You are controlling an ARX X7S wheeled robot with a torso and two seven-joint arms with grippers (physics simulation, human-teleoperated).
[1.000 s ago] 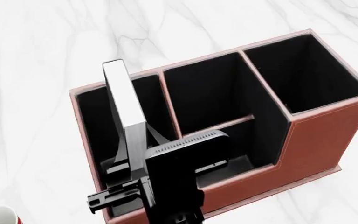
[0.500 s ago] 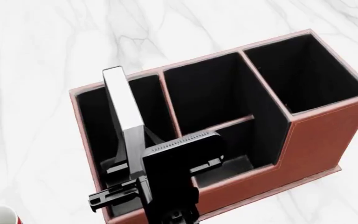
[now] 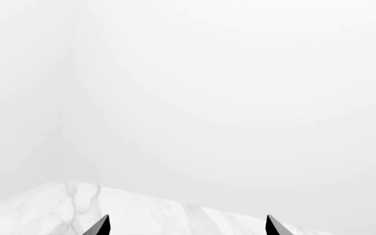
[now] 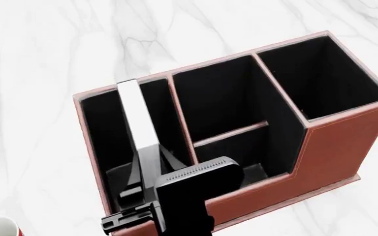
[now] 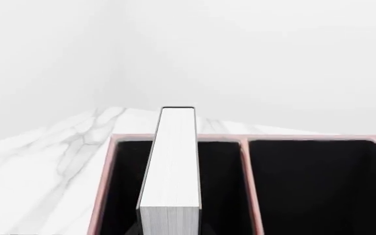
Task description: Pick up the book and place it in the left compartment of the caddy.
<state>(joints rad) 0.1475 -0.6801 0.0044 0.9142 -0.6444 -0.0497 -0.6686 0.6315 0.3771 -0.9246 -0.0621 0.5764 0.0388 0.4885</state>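
The right gripper (image 4: 143, 189) is clamping the book (image 4: 138, 115) on edge, page edges up, just ahead of its fingers and partway down inside the caddy's (image 4: 346, 142) left compartment (image 4: 100, 118). Lowering and release are remaining. The left gripper (image 3: 186, 229) is idling with jaws apart, holding nothing.

The book (image 4: 138, 115), black covers with white page edges turned up, stands on edge, tilted slightly, partly down inside the left compartment (image 4: 104, 123) of the caddy (image 4: 346, 142). Its far end rises above the pale pink rim. The caddy is reddish-brown with black lining and a stepped front wall, resting on the marble. The left compartment is its long leftmost cell.
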